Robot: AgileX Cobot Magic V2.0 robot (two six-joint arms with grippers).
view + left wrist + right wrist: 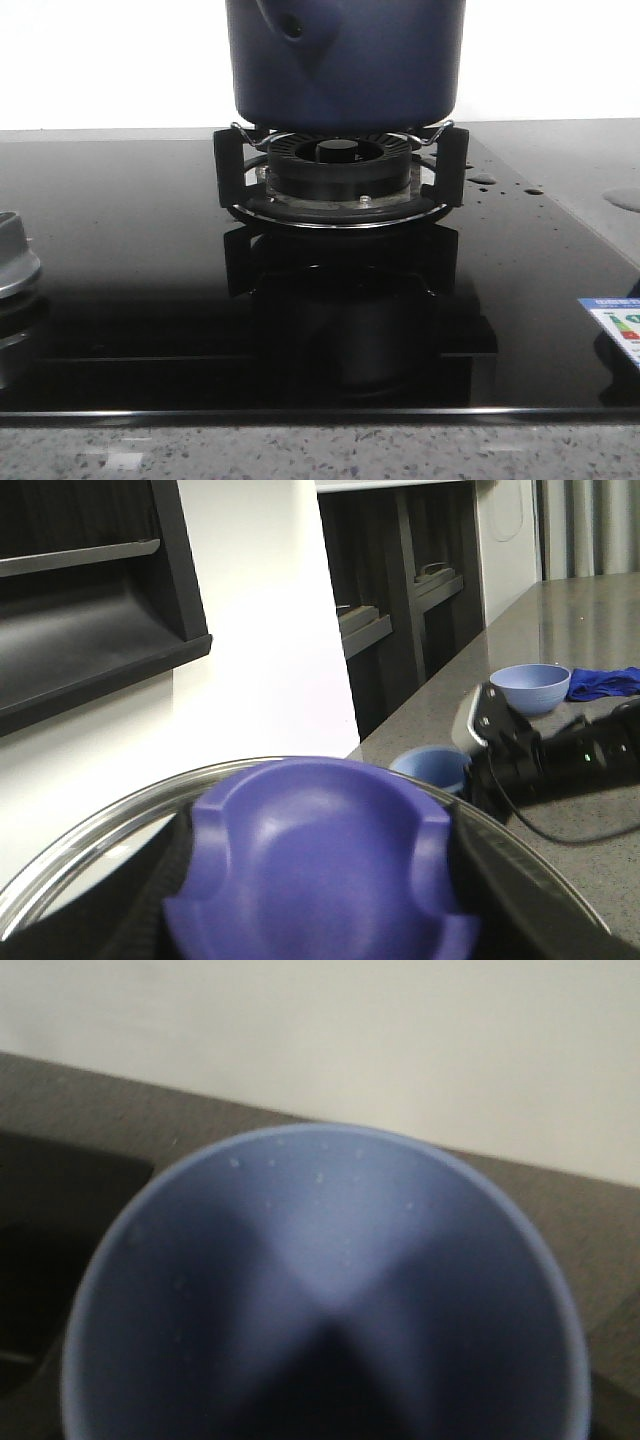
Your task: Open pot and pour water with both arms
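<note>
The black glass cooktop fills most of the front view, glossy enough to mirror what stands on it, with a speckled stone counter edge along 6 o'clock. A few water droplets bead on the glass toward 3 o'clock of the burner.

The pot sits at 12 o'clock in the front view, upright on the black pan support, its long axis vertical and its top cut off by the frame. It is a matte navy cylinder with a rounded bottom edge; its raised handle mount with a dark round hole faces the camera, slightly toward 11 o'clock. Directly below it lies the black ribbed burner ring with a round cap.

In the left wrist view, a glass lid with a metal rim fills the lower frame, with a smooth purple-blue knob at its centre. The left gripper's fingers are not clearly visible there, so I cannot tell whether they are apart or clamped. At 3 o'clock on the grey counter lie a dark arm segment, a light blue bowl and a second blue bowl; their contents cannot be seen.

The right wrist view looks into a blue cup, round, matte, with fine specks inside. The right gripper's fingers are hidden; its state cannot be told.

A silver control knob shows at 9 o'clock, a coloured label at 4 o'clock.
</note>
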